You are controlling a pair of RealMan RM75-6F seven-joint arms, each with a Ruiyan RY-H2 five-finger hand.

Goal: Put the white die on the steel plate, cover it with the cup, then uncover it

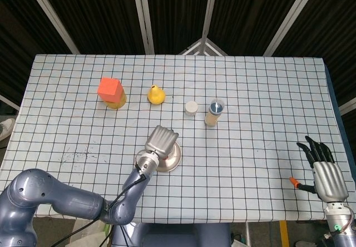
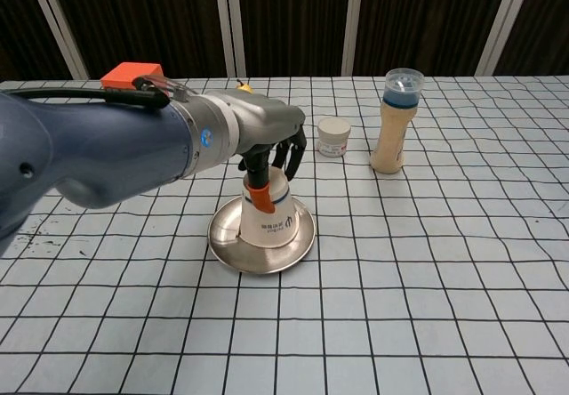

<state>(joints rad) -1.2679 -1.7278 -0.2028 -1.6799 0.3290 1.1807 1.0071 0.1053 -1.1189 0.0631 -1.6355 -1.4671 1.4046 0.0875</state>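
On the far left of the checked tablecloth [image 1: 267,91], an orange block [image 1: 109,88] sat on top of a yellow thing, with a small yellow pear-shaped object [image 1: 156,95] to its right. Nearer the robot, the left hand [image 2: 267,141] reached down over the white paper cup [image 2: 265,215], its fingers [image 2: 289,153] wrapped around the top of the upturned cup, grasping it. The cup stood mouth down on the steel plate [image 2: 226,246]; it bore a line of dark print, too small to read. The white die was hidden, presumably under the cup. Further right stood a small white jar [image 2: 334,136] and a tall beige bottle [image 2: 392,124] with a blue collar and clear cap. At the far right edge the right hand [image 1: 324,168] rested released, fingers spread, holding nothing.
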